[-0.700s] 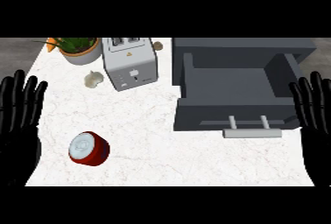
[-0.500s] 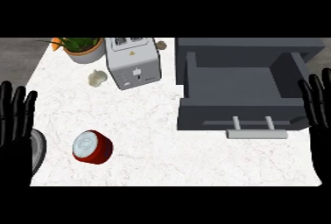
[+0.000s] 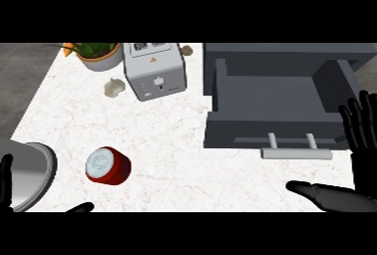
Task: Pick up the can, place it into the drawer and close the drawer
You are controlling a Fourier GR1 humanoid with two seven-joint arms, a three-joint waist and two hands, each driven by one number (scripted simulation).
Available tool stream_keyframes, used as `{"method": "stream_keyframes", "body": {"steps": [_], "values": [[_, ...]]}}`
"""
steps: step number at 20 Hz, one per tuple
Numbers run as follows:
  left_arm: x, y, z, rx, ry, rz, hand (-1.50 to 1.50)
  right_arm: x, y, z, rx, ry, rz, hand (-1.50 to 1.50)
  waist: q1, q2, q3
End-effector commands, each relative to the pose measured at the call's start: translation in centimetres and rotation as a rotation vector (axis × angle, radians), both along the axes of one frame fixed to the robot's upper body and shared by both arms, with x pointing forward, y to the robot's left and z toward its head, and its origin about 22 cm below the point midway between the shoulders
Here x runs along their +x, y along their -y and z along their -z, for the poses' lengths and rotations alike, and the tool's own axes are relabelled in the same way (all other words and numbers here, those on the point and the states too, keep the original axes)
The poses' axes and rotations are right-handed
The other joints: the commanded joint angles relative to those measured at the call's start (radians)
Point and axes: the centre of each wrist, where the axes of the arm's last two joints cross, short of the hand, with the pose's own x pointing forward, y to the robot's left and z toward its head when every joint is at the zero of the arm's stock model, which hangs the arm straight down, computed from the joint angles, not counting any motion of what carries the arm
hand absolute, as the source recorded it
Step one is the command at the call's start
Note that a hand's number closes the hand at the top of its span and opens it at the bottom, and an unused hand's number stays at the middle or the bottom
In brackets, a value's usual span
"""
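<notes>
The can [image 3: 107, 166] stands upright on the white marbled desk [image 3: 177, 144], red body with a pale silver end turned up toward the view; no lettering on it can be read. It sits well to the left of the drawer [image 3: 283, 99] and touches nothing.

The drawer is dark grey and stands pulled open, its inside bare, with a pale bar handle [image 3: 296, 152] on the front, on the side nearest the view's lower edge. Left of the drawer, past a strip of bare desk, stands a silver toaster [image 3: 153, 69] with two slots on top; it carries a small yellow mark and some tiny dark print near its lever, too small to read. Just left of the toaster lies a garlic bulb [image 3: 112, 87], and farther left again a potted plant [image 3: 98, 54] in a tan pot.

The right hand [image 3: 361, 130] shows just right of the drawer's front corner, fingers straight and upright, released and holding nothing; its thumb reaches in low, below the handle. The left hand [image 3: 6, 182] shows far left of the can, only dark fingertips beside a grey rounded object [image 3: 28, 174], and whether it is open or clenched cannot be told.
</notes>
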Motion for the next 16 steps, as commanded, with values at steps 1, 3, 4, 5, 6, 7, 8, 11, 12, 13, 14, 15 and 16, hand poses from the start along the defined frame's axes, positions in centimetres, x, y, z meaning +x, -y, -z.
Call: {"method": "stream_keyframes", "body": {"steps": [1,3,4,5,6,7,8,11,12,13,14,15,16], "values": [[-2.6,1.9,-0.6,-0.057,-0.055,-0.084,-1.50,0.0,0.9,0.5,0.016,-0.043,0.033,-1.50,-0.005,0.000,0.001],[-2.3,2.3,-1.6,-0.050,-0.043,-0.080,-1.50,-0.6,-0.4,0.7,0.010,-0.053,0.006,-1.50,-0.011,0.001,0.001],[-2.9,1.4,-2.5,-0.025,-0.044,-0.097,-1.50,-1.6,0.7,0.7,0.010,-0.055,0.032,-1.50,-0.013,0.001,0.001],[-3.1,1.7,-2.2,-0.047,-0.052,-0.062,-1.50,-1.3,1.0,0.4,0.018,-0.041,0.009,-1.50,-0.011,0.001,0.001],[-2.8,2.4,-2.5,-0.056,-0.042,-0.060,-1.50,1.3,0.5,1.8,0.012,-0.042,0.023,-1.50,-0.008,0.002,0.001],[-1.1,2.3,-1.4,-0.021,-0.033,-0.064,-1.50,-0.3,1.0,0.3,0.005,-0.044,0.022,-1.50,-0.013,0.002,0.001],[-0.2,1.7,-1.2,-0.034,-0.048,-0.084,-1.50,-0.2,2.4,1.5,0.013,-0.023,0.010,-1.50,-0.015,0.002,0.001],[-1.9,1.5,-0.9,-0.044,-0.068,-0.062,-1.50,-0.2,2.6,1.0,0.000,-0.029,0.033,-1.50,-0.011,0.001,0.001],[-0.4,1.9,-0.7,-0.045,-0.086,-0.071,-1.50,-2.4,0.7,-0.6,0.009,-0.014,0.010,-1.50,-0.017,0.001,0.001],[-0.4,2.3,1.4,-0.049,-0.096,-0.055,-1.50,0.9,2.7,-0.8,0.005,-0.028,0.035,-1.50,-0.010,0.002,0.000],[0.7,2.3,-0.1,-0.050,-0.087,-0.054,-1.50,-1.4,2.4,2.1,0.005,-0.043,0.020,-1.50,-0.016,0.002,0.001],[-0.1,2.6,1.3,-0.057,-0.118,-0.057,-1.50,-0.8,0.7,0.7,0.012,-0.037,0.017,-1.50,-0.012,0.001,0.000],[1.0,3.8,2.1,-0.060,-0.100,-0.037,-1.50,0.6,1.8,0.8,0.010,-0.031,0.029,-1.50,-0.012,0.002,0.000]]}}
